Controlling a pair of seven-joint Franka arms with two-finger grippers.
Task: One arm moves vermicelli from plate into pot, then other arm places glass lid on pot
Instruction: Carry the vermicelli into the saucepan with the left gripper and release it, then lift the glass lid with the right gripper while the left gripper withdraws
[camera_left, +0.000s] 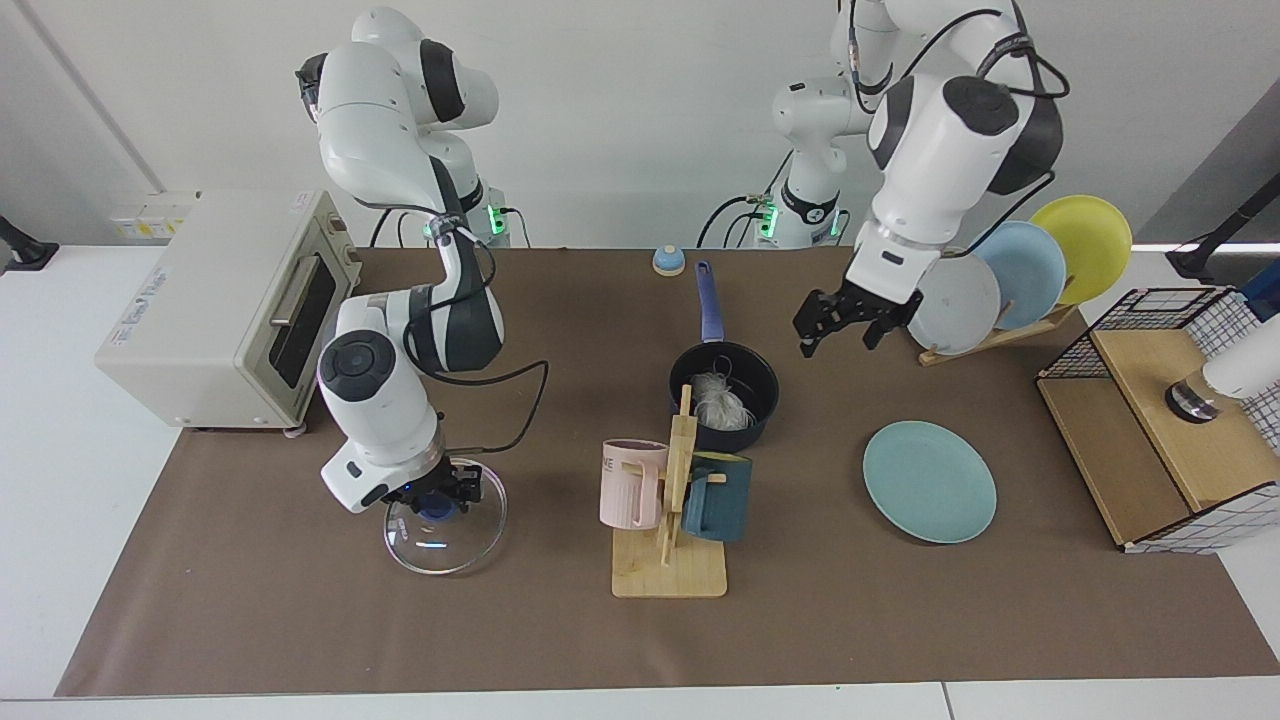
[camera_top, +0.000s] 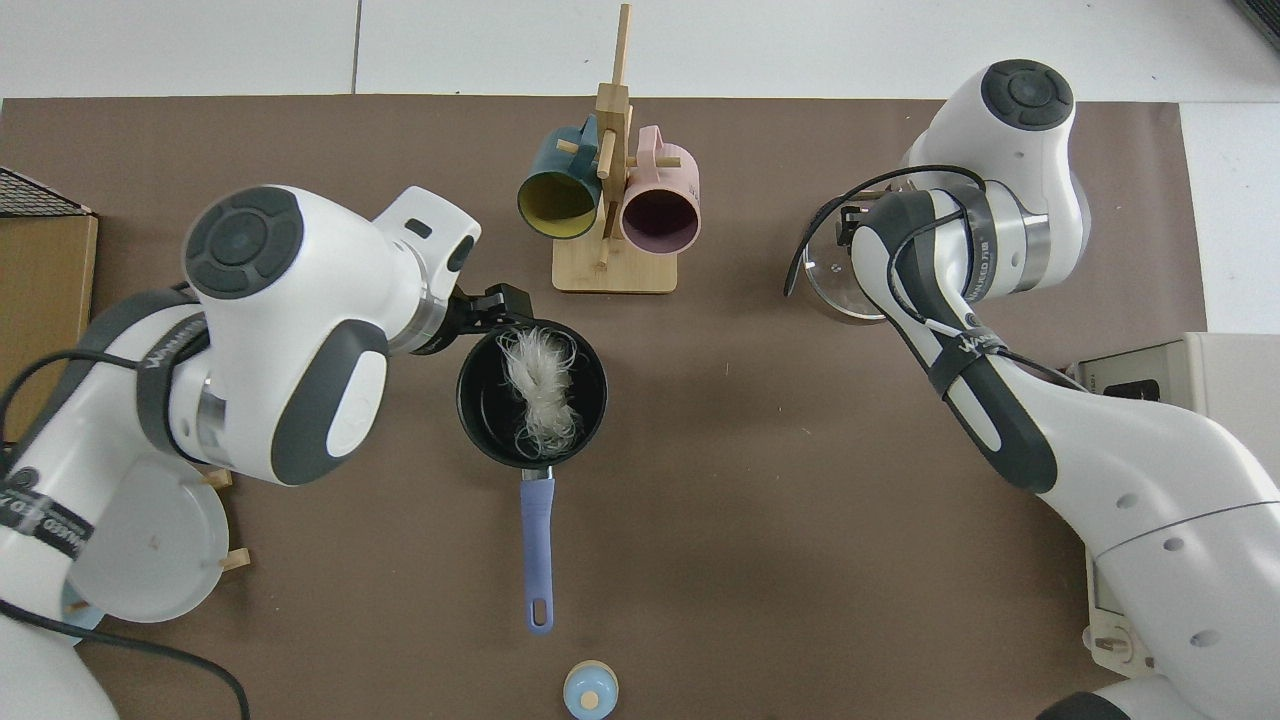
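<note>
While the left hand (camera_left: 843, 322) hangs in the air with fingers spread and nothing between them, it sits above the counter (camera_left: 250, 620) between the pot (camera_left: 724, 392) and the plate rack (camera_left: 990, 335); in the top view that hand (camera_top: 497, 305) shows just beside the pot (camera_top: 480, 400) rim. Vermicelli (camera_left: 718, 400) lies inside the pot as a loose white tangle, strands trailing toward the handle side (camera_top: 540, 385). Pot handle (camera_left: 707, 300) points toward the arm bases. Plate (camera_left: 930, 481) lies flat and bare, well apart from the pot.

Right hand (camera_left: 438, 497) is down on the lid (camera_left: 440, 540), pinching its blue knob (camera_left: 432, 510); lid looks slightly tilted. In the top view the lid (camera_top: 825, 285) is mostly hidden under the right arm.

Mug stand (camera_left: 672, 540) with a pink mug (camera_left: 630, 485) and a dark teal mug (camera_left: 718, 498) stands just in front of the pot. Toaster oven (camera_left: 220, 305) sits at the counter edge beside the right arm.
</note>
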